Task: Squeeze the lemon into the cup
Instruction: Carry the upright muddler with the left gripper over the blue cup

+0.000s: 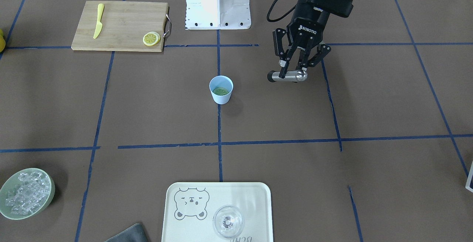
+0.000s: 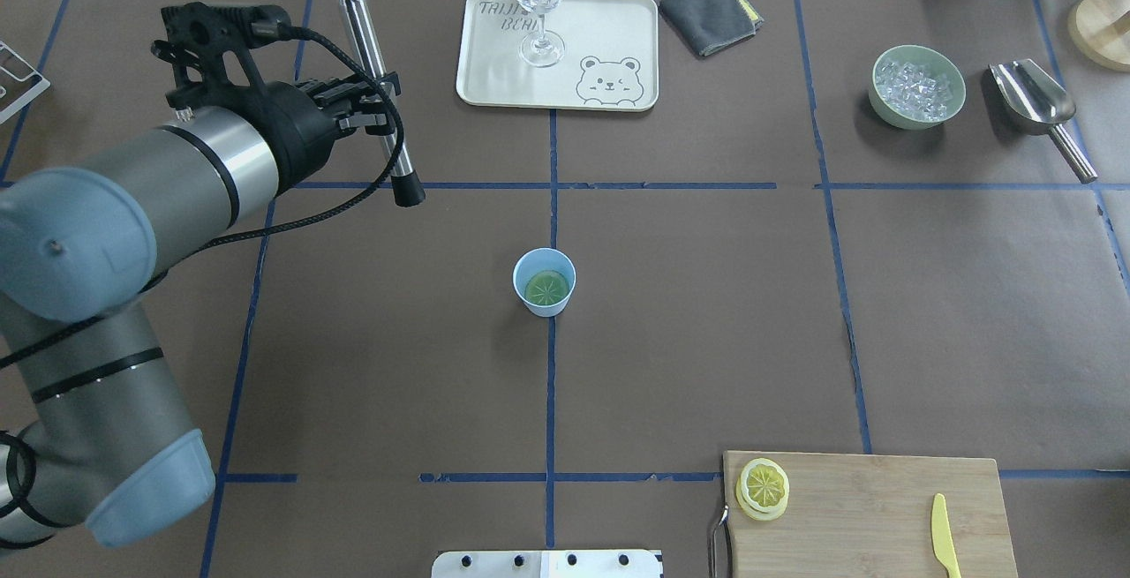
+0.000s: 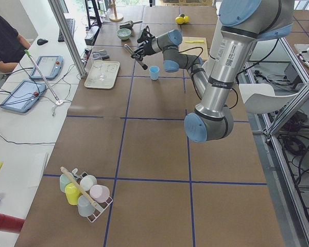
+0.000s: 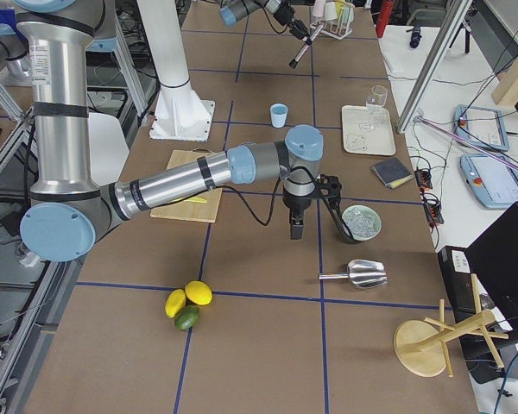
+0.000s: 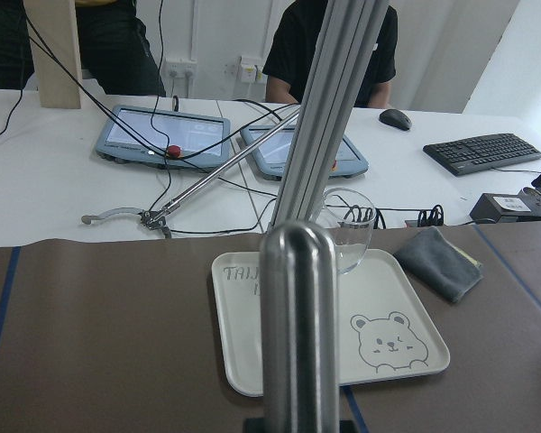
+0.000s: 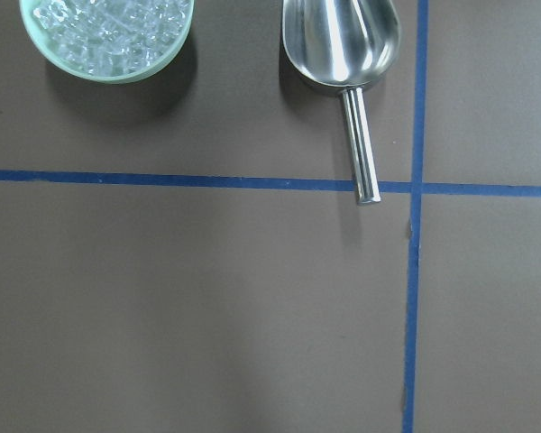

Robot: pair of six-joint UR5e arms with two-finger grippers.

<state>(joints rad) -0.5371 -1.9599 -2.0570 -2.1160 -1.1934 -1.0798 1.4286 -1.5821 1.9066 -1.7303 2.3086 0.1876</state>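
Observation:
The light-blue cup (image 1: pixel 221 89) (image 2: pixel 544 281) stands at the table's middle, and a round lime slice (image 2: pixel 546 288) lies flat inside it. Two more slices (image 1: pixel 151 38) (image 2: pixel 764 487) lie stacked on the wooden cutting board (image 2: pixel 874 507). My left gripper (image 1: pixel 293 72) (image 2: pixel 375 110) is shut on a steel muddler (image 1: pixel 288 76) (image 2: pixel 380 93) with a black tip. It hangs above the table, well apart from the cup, on my left side. My right gripper (image 4: pixel 295 226) shows mainly in the exterior right view, near the ice bowl, so I cannot tell its state.
A yellow knife (image 1: pixel 98 21) lies on the board. The cream tray (image 1: pixel 258 205) carries a clear glass (image 1: pixel 228 221). A green bowl of ice (image 2: pixel 918 86), a steel scoop (image 2: pixel 1037 106) and a grey cloth (image 2: pixel 711 3) sit along the far edge. People sit beyond the table (image 5: pixel 334 54).

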